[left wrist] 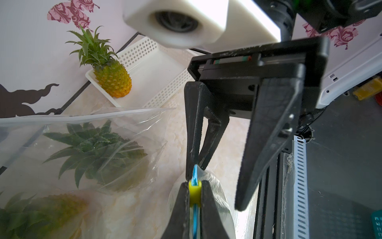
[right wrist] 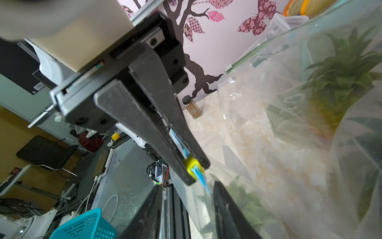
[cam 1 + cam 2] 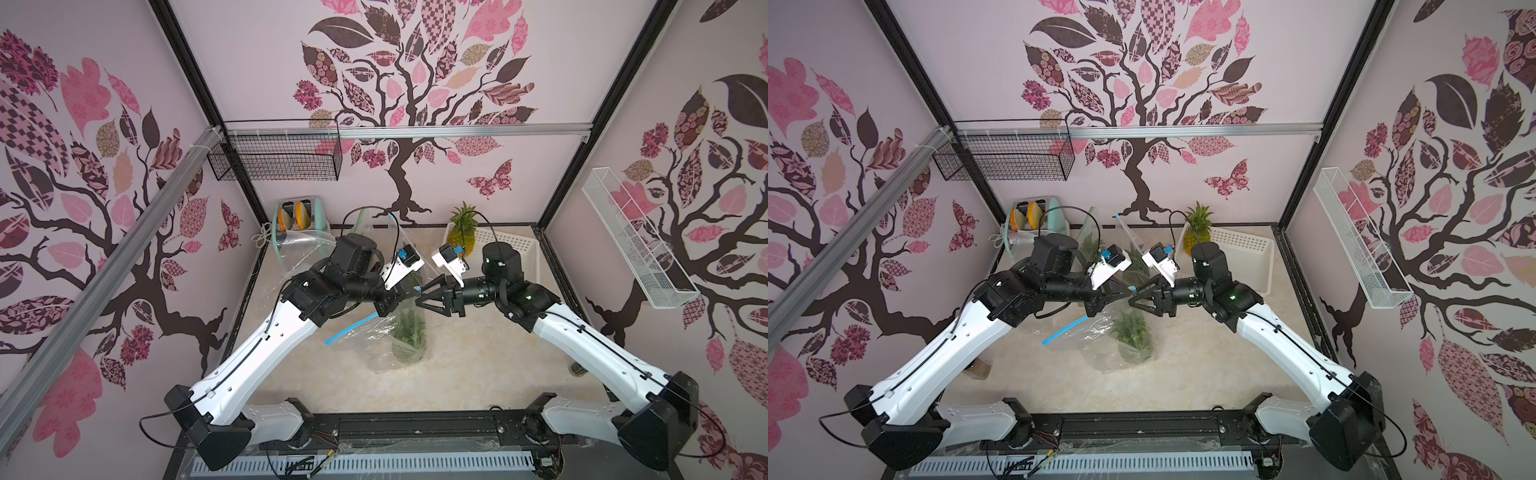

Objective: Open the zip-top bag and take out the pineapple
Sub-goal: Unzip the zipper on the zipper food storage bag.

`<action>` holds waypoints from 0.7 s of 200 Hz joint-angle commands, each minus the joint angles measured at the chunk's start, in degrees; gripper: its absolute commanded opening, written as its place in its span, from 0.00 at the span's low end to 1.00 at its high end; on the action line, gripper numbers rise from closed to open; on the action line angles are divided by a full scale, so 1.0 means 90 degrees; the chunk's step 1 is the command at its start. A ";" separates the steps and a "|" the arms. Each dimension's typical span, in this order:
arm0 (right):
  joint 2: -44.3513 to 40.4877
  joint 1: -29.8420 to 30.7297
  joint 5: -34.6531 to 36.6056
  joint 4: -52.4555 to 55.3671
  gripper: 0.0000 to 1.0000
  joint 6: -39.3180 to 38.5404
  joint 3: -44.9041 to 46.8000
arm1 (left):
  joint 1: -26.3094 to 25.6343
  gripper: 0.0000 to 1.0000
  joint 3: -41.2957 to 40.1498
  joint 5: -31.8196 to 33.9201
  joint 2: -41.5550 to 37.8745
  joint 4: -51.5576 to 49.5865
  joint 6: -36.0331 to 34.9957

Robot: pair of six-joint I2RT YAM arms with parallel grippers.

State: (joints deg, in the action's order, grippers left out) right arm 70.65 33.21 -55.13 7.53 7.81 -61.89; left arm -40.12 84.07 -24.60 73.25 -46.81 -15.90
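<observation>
Two white-shelled arms, the left arm [image 3: 257,349] and the right arm [image 3: 582,345], reach in from a black base rail [image 3: 415,428] at the near edge of the beige marbled desk [image 3: 478,370] and meet tip to tip above its middle. A small glass spice jar with a black cap [image 2: 192,107] stands on the desk by the left wall. Beneath the meeting point the clear zip-top bag [image 3: 365,338] slumps on the desk, and the pineapple [image 3: 409,332], its green crown showing through the plastic, sits inside it, right under the two hands. The bag's blue zip strip [image 3: 351,328] climbs from the desk up to the left hand [image 1: 195,183], whose black fingers are clamped together on the yellow plastic slider [image 2: 193,163] riding that strip. The right hand [image 3: 423,294] faces it with its fingers apart, holding nothing; the strip's free end pokes past the slider into the gap between them. Behind the hands lie more clear bags [image 1: 97,151] with leafy fruit inside. At the far wall a bare yellow pineapple with a green crown [image 3: 463,232] stands upright in a corner of a white perforated plastic basket [image 3: 511,245] on the right, and a pale green toaster [image 3: 309,216] with two slices in its slots sits in the left corner. Above it a black wire basket [image 3: 274,160] hangs on the back wall.
</observation>
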 commanded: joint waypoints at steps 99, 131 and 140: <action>-0.0334 0.0082 0.0929 -0.0797 0.00 0.0485 0.0204 | 0.0034 0.00 0.0309 -0.0147 0.0018 -0.0279 -0.0186; -0.0706 -0.0169 0.1140 -0.1115 0.00 0.0877 0.0478 | 0.0031 0.00 0.0339 0.0055 -0.0063 -0.0759 -0.0433; -0.0797 -0.0281 0.1120 -0.1228 0.00 0.0996 0.0545 | 0.0031 0.00 0.0338 0.0117 -0.0072 -0.0894 -0.0489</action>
State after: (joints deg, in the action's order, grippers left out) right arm 66.67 33.61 -47.79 2.35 12.91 -57.17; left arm -40.23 85.47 -25.67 73.91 -49.01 -17.96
